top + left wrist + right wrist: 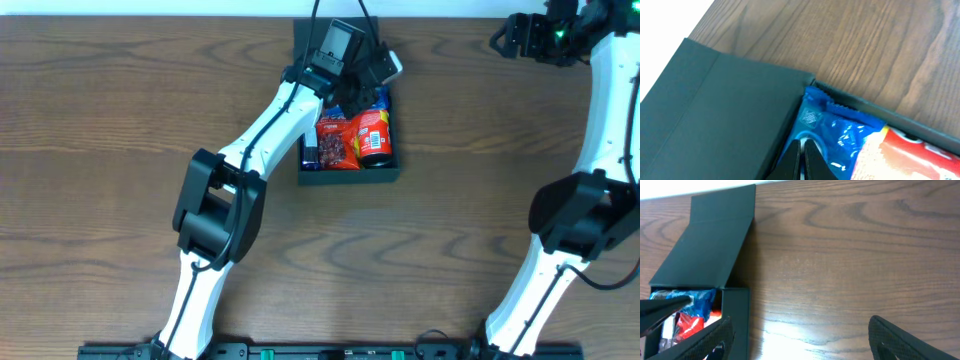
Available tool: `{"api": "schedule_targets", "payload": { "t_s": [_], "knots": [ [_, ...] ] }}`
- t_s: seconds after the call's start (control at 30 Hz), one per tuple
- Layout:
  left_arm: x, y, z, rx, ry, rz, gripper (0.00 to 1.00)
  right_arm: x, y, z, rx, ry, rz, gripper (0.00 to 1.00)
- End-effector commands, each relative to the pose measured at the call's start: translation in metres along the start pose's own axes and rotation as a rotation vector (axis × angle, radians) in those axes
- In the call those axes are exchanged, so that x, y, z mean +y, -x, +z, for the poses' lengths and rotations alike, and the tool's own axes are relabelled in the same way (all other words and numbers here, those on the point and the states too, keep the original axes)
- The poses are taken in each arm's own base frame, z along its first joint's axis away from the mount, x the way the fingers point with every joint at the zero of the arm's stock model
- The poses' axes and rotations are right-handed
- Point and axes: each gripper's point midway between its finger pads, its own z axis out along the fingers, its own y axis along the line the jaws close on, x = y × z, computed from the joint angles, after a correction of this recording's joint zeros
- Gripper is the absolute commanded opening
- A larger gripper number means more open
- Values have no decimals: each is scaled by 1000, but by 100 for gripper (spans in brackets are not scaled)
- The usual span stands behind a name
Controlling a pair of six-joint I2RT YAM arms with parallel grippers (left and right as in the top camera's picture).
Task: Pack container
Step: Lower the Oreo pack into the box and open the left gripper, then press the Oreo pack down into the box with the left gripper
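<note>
Left hand (802, 160), clenched, is hovering over the blue packet (840, 135) beneath; we are not dragging it from the container (715, 115).

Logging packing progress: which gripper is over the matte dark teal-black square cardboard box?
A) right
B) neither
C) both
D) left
D: the left gripper hangs above the blue snack packet inside the box, while the right gripper is open over the wooden table, away from it.
</note>
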Motion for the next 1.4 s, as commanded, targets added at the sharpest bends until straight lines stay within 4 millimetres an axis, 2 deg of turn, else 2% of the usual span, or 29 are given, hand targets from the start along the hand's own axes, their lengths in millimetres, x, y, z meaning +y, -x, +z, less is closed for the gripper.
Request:
{"api": "schedule_targets", "payload": {
  "t_s": [0.0, 0.33, 0.63, 0.87, 1.37],
  "knots": [
    [13, -3, 0, 5, 33, -22, 6, -4, 3, -7, -15, -4, -11, 86],
    [11, -2, -2, 3, 24, -25, 6, -3, 2, -7, -12, -3, -11, 85],
    [-9, -7, -3, 15, -78, -98, 6, -3, 2, -7, -12, -3, -11, 85],
    [-16, -12, -3, 30, -109, -107, 6, -3, 2, -7, -12, -3, -12, 85],
    [-22, -30, 14, 70, -132, -123, 6, -3, 2, -7, -11, -3, -11, 86]
  ]
}}
